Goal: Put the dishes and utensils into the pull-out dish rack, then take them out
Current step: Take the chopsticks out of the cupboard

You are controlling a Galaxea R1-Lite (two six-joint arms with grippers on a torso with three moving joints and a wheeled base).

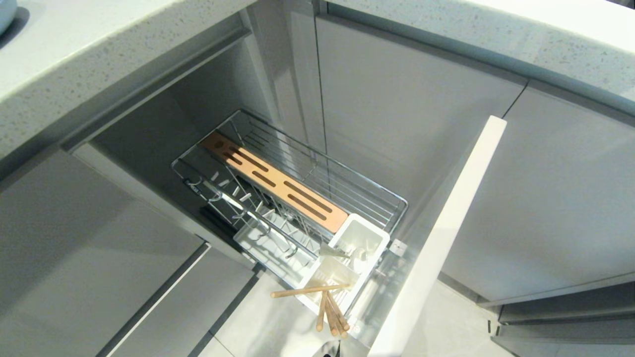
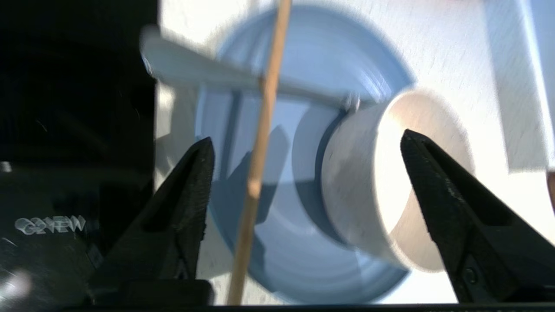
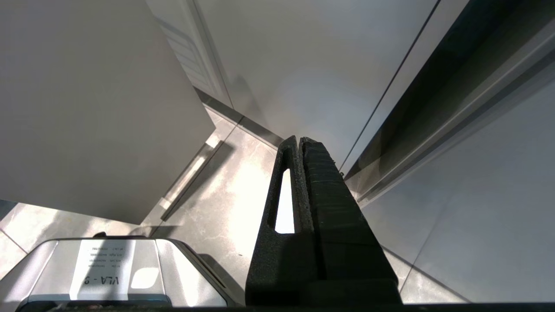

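The left hand stands wide open, its two black fingers spread apart with nothing clamped between them. It hangs above a white surface that carries the light-blue plate. One wooden chopstick runs through the gap between the fingers, closer to one finger than the other, and crosses over the plate; whether it touches the plate or the hand cannot be told. The cream-white bowl lies tipped on its side on the plate, just beside the other finger, mouth turned away from the chopstick. A slim silver utensil lies across the plate's far part, reaching to the bowl, its outline blurred.

The right hand is pressed shut on nothing, pointing at pale cabinet fronts and the tiled floor.

In the head view neither hand shows. The pull-out dish rack stands drawn out of the cabinet, its pale front panel at the near end. Its wooden strip runs along the wire basket, and the white utensil caddy sits beside the front panel. Several chopsticks stand in the caddy's near part, and one more lies across its rim. The rack's pegs hold no dishes.
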